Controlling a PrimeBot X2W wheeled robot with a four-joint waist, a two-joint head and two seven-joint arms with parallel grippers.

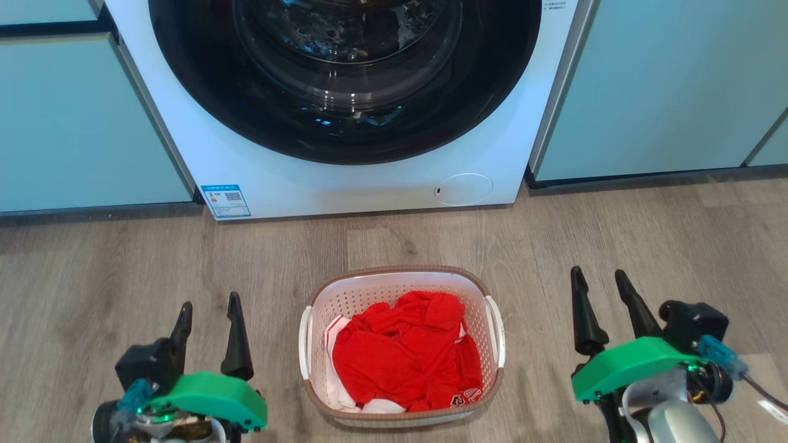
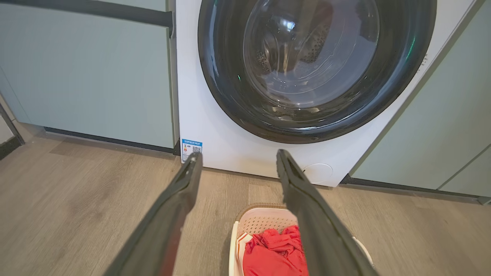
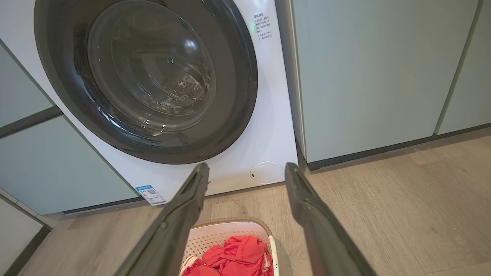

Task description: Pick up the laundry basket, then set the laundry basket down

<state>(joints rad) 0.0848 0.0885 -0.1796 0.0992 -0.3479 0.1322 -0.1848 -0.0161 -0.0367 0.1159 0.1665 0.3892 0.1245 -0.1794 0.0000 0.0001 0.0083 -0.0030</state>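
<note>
Laundry basket (image 1: 401, 289) on floor (image 1: 123, 264) before washing machine (image 1: 345, 178)

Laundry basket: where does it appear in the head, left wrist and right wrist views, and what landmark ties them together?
Head view: laundry basket, bottom centre, whole.
Left wrist view: laundry basket, cut by the bottom edge, right of centre.
Right wrist view: laundry basket, cut by the bottom edge, just left of centre.
Shared landmark: round white flap on the washing machine, beyond it.
</note>
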